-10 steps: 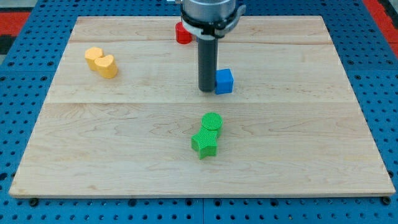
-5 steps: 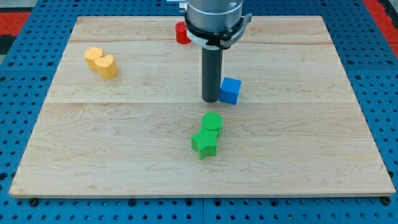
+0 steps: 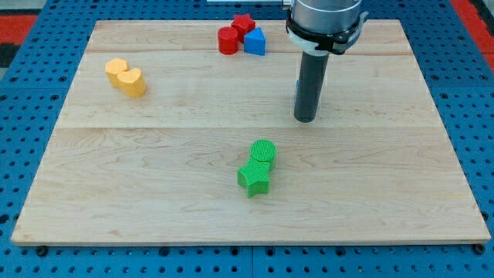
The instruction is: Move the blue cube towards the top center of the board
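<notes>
The blue cube (image 3: pixel 296 95) lies right of the board's middle and is almost wholly hidden behind my rod; only a thin blue sliver shows at the rod's left edge. My tip (image 3: pixel 305 120) rests on the wooden board (image 3: pixel 154 154) just in front of the cube, on its bottom side in the view. I cannot tell whether the tip touches the cube.
A red cylinder (image 3: pixel 227 40), a red star (image 3: pixel 243 22) and a blue wedge-like block (image 3: pixel 255 42) cluster at the top centre. Two yellow blocks (image 3: pixel 126 76) lie at the upper left. A green cylinder (image 3: pixel 263 150) and a green star (image 3: pixel 254 178) lie below the middle.
My rod has moved to the right, from the cube's left side to in front of it. The cube has shifted to the right and is now mostly hidden. The top-centre blocks are uncovered.
</notes>
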